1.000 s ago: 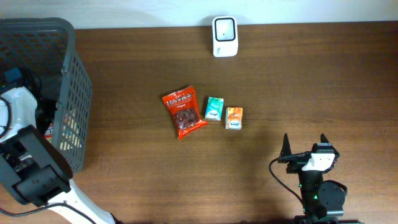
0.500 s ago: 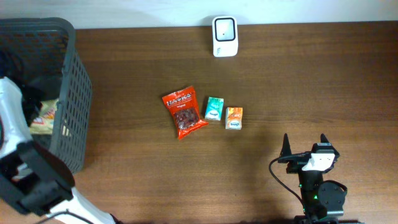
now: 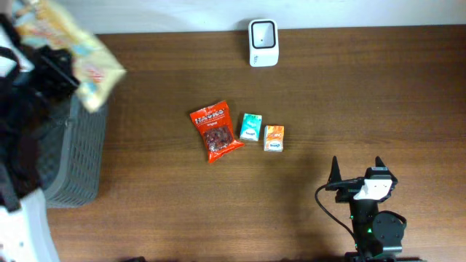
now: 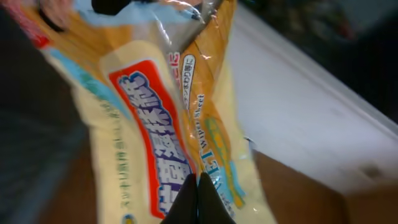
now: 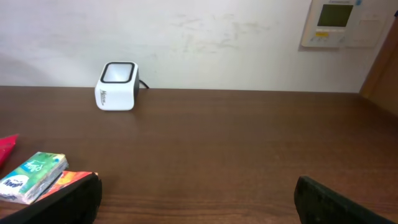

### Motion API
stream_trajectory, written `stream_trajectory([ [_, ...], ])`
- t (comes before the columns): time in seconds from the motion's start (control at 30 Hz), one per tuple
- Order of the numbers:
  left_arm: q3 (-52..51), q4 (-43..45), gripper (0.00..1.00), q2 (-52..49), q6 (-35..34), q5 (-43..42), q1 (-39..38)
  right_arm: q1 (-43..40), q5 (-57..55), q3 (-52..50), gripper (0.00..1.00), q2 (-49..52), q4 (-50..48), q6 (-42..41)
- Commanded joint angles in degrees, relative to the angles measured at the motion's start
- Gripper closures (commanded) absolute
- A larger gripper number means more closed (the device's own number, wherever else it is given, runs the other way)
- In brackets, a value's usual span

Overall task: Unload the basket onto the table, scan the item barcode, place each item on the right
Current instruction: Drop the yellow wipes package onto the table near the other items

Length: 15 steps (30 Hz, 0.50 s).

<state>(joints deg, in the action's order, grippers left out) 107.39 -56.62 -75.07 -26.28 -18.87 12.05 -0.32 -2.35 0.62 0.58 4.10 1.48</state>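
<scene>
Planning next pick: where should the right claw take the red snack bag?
Likely its top seam, the end nearest the scanner, coming straight down. The red snack bag lies flat, so the sides offer little; the teal pack sits close along one long edge, while that end is clear. The right claw is open.

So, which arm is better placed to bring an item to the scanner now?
Left. The left gripper is shut on the yellow pack of wipes, held up over the basket. The right gripper is open and empty, across the table from the scanner.
</scene>
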Motion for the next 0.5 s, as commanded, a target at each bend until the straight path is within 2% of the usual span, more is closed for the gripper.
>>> stream_trajectory([
  [0.0,0.3,0.3,1.0,-2.3,1.6,-1.6,-14.2,0.3,-0.7,-0.3,0.02,-0.4,0.4,-0.4],
  [0.1,-1.8,0.0,1.0,-8.4,1.5,2.6,-25.1,0.3,-0.7,-0.3,0.02,-0.4,0.4,-0.4],
  [0.27,-4.3,0.0,1.0,-25.7,1.6,2.6,-36.1,0.3,-0.7,-0.3,0.02,-0.4,0.4,-0.4],
  [0.37,-4.3,-0.1,1.0,-33.4,1.6,2.6,-39.4,0.3,-0.7,-0.3,0.02,-0.4,0.4,-0.4],
  [0.47,-4.3,-1.2,0.98,-34.8,3.2,2.6,-40.7,0.3,-0.7,-0.3,0.01,-0.4,0.4,-0.4],
])
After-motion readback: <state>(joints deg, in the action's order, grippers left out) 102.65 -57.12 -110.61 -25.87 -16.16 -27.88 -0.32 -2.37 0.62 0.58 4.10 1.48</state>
